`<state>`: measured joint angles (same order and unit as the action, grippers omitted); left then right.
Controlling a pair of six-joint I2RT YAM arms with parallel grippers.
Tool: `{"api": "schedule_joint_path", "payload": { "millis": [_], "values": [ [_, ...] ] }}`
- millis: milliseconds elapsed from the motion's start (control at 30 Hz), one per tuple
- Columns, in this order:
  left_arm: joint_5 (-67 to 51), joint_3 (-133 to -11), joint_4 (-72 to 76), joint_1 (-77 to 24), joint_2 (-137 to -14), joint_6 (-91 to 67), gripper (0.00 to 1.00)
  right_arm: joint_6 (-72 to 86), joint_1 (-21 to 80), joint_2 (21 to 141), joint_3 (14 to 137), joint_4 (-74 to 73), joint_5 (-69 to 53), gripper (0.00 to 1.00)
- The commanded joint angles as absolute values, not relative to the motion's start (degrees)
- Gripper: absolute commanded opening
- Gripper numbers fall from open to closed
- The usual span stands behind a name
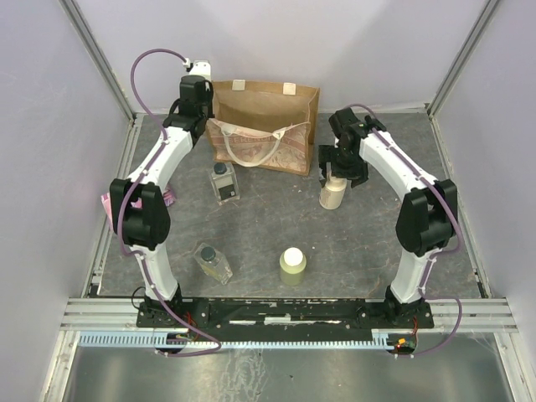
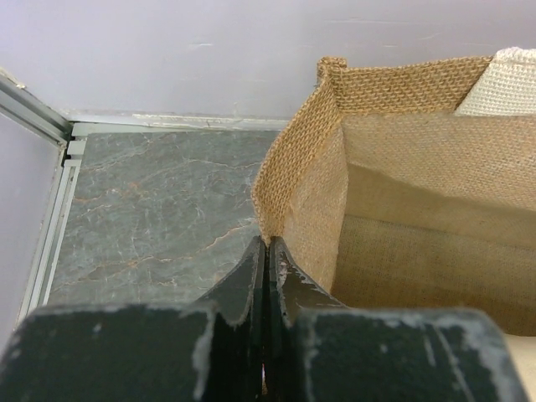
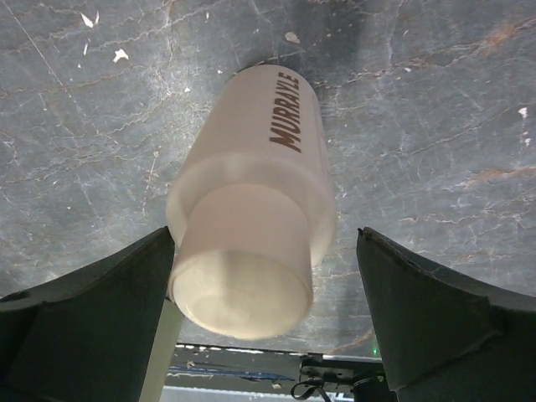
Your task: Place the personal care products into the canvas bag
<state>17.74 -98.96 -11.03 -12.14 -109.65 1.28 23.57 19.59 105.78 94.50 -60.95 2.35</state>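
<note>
Right gripper (image 3: 266, 239) is spread wide around the upright cream bottle (image 3: 251, 193), centre-right in the overhead view, but the bottle's hugging one finger, so closing could tip it, and the left gripper (image 2: 266, 247), pinching the canvas bag (image 1: 268, 100) rim up top, might slip.

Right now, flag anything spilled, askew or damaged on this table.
Nothing spilled or damaged. Only oddities: small white flecks on the table near the cream bottle, and a pink packet half hidden under the left arm at the table's left edge.
</note>
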Motion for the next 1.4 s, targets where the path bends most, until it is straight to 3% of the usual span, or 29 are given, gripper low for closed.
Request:
{"api": "schedule_joint_path", "payload": {
  "millis": [0,200,500,967,1133,1367],
  "values": [
    [17.94,-98.13,-11.52,-12.05,-106.81,2.31,0.03,25.07,20.61,107.93,98.39,-63.08,2.81,0.97],
    [17.64,-97.27,-11.23,-11.79,-106.45,2.54,0.03,25.8,21.4,110.01,98.55,-63.2,3.83,0.95],
    [16.46,-95.78,-10.6,-11.62,-105.53,2.23,0.03,24.48,21.94,112.42,98.26,-63.03,5.3,0.79],
    [8.45,-96.81,-11.24,-12.82,-106.08,2.19,0.03,21.88,21.85,109.36,97.77,-64.02,8.62,0.02],
    [7.24,-97.31,-11.77,-15.15,-106.44,3.43,0.03,21.42,20.47,105.41,100.25,-66.14,10.91,0.0],
    [6.32,-97.31,-13.28,-18.72,-106.26,5.34,0.03,16.34,14.58,102.66,115.35,-79.19,12.48,0.0]
  ]
}}
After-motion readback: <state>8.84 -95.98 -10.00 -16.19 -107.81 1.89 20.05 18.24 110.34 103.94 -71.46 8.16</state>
